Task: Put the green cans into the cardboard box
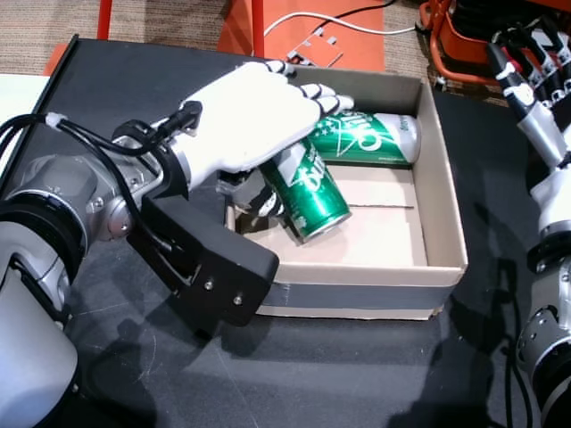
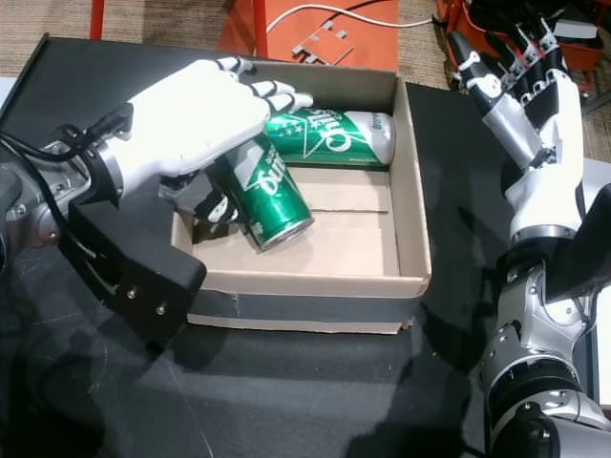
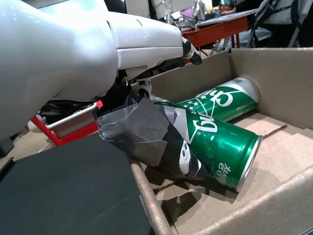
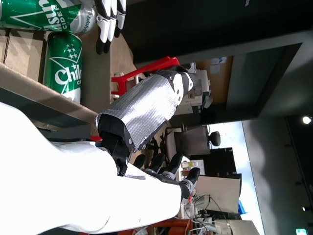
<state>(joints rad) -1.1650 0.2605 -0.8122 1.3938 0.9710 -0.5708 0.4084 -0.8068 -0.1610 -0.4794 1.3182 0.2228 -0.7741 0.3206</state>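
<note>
Black tabletop carries cardboard box, orange frame beyond.

Head views: left hand wraps tilted can inside box, near its left wall; long axis diagonal, bottom end facing near-right corner. Rear can already lies along far wall, axis left-right. Right hand raised beside box, fingers spread, empty.

Left wrist view: taped thumb pressed on held can; can seems to touch floor, unclear.

Right wrist view: both cans visible.

Progress: one placed, second needs release; no other cans outside box in view.
</note>
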